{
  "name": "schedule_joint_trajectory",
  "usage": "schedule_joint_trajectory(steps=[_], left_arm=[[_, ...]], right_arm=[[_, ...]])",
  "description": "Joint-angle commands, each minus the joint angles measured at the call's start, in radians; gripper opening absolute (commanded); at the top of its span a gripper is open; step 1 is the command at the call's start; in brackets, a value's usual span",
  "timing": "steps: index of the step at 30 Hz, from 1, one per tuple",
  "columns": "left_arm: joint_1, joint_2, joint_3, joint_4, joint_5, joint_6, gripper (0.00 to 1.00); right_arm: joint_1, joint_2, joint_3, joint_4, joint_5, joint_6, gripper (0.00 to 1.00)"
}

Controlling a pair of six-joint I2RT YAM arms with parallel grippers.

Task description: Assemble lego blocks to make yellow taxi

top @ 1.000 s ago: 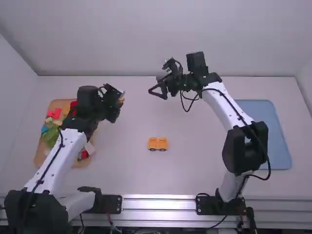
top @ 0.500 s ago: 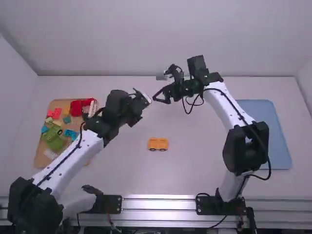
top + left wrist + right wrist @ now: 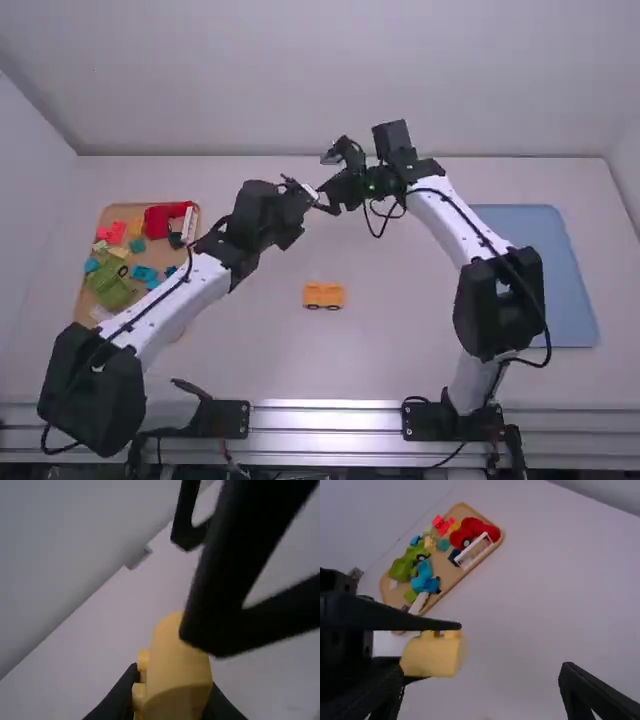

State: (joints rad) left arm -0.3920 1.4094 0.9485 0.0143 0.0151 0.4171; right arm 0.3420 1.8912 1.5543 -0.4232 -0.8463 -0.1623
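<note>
handing over is probably your step: your left gripper [image 3: 172, 704] clamps the rounded yellow block [image 3: 179, 672], your right gripper [image 3: 480, 687] gapes. wheeled yellow base [image 3: 324, 295] lies at their six o'clock. align, then close the right.

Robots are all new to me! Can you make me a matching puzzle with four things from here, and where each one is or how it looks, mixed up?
Things:
1. Yellow block
2. Right gripper
3. Blue tray
4. Orange piece with wheels

Places and states:
A. On the white table, near its middle
B. Held by the left gripper
C. At the right side of the table
D. Fingers spread apart

Right pairs: 1-B, 2-D, 3-C, 4-A
</note>
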Motion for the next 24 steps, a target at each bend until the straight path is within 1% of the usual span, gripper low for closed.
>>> schedule_joint_trajectory(steps=[1, 6, 11, 12, 14, 15, 16, 18, 19, 22, 24], left_arm=[[-0.001, 0.001, -0.005, 0.016, 0.026, -0.074, 0.02], [0.000, 0.003, -0.005, 0.051, 0.066, -0.127, 0.02], [-0.001, 0.003, -0.005, 0.078, 0.072, -0.190, 0.02], [-0.001, 0.003, -0.005, 0.080, 0.072, -0.194, 0.02], [-0.001, 0.004, -0.005, 0.094, 0.074, -0.235, 0.02], [-0.001, 0.010, -0.005, 0.103, 0.071, -0.252, 0.02], [-0.001, 0.012, -0.005, 0.106, 0.071, -0.254, 0.02], [0.000, 0.030, -0.005, 0.128, 0.071, -0.259, 0.02], [0.000, 0.036, -0.005, 0.139, 0.071, -0.272, 0.02], [-0.001, 0.055, -0.005, 0.171, 0.076, -0.272, 0.02], [-0.001, 0.064, -0.005, 0.188, 0.076, -0.272, 0.02]], right_arm=[[-0.007, -0.002, -0.027, 0.029, -0.028, 0.047, 0.83], [-0.008, -0.002, -0.071, 0.134, -0.124, 0.066, 0.82], [-0.009, -0.002, -0.129, 0.290, -0.129, 0.177, 0.81], [-0.009, -0.002, -0.134, 0.303, -0.130, 0.184, 0.80], [-0.009, -0.002, -0.171, 0.410, -0.167, 0.236, 0.80], [-0.009, -0.002, -0.192, 0.488, -0.208, 0.269, 0.80], [-0.009, -0.002, -0.200, 0.517, -0.220, 0.283, 0.80], [-0.009, -0.002, -0.225, 0.622, -0.236, 0.343, 0.82], [-0.010, -0.002, -0.233, 0.658, -0.234, 0.366, 0.84], [-0.014, -0.002, -0.242, 0.701, -0.238, 0.392, 0.88], [-0.013, -0.002, -0.242, 0.700, -0.232, 0.396, 0.86]])
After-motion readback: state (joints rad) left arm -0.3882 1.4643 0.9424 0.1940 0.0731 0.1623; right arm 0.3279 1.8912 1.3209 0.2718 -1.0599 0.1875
